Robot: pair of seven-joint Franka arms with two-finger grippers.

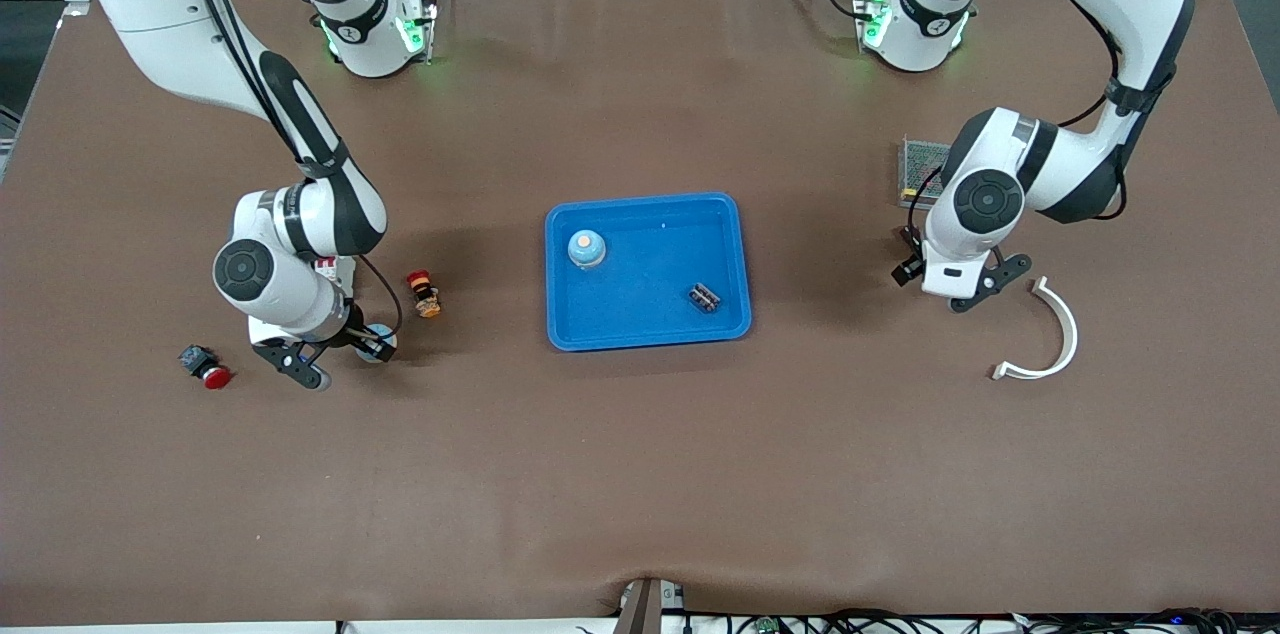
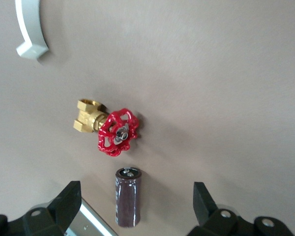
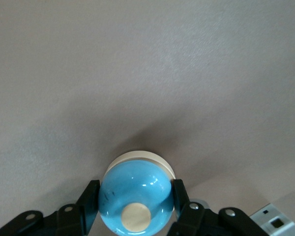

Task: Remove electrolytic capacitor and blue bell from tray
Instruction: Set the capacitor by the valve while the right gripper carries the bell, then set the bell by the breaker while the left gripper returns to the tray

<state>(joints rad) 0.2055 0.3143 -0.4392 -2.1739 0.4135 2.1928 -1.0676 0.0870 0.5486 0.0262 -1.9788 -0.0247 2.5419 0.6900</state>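
Quick status from both of my hands. My left gripper (image 2: 136, 191) hangs low over the table toward the left arm's end, fingers spread wide and holding nothing. The electrolytic capacitor (image 2: 128, 204) lies on its side on the brown mat right between them, just beside a brass valve with a red handwheel (image 2: 110, 129) and near a white curved bracket (image 2: 28, 27). It's well apart from the tray (image 1: 648, 339), which sits mid-frame in the front view.

The capacitor looks like a light, stiff can with a slick sleeve, so I'd expect it to roll. Best to pinch it across the barrel at mid-length, not by the terminal end.

My right gripper (image 3: 135, 191) is down at the right arm's end of the table, fingers snug against both sides of the blue bell (image 3: 132, 182), whose cream base looks to be resting on the mat. The bell's glossy and rounded, probably hard and chippable, so go around its widest part and set it down gently.

The tray holds another blue dome-shaped piece (image 1: 586, 249) and a small dark part (image 1: 705, 297).
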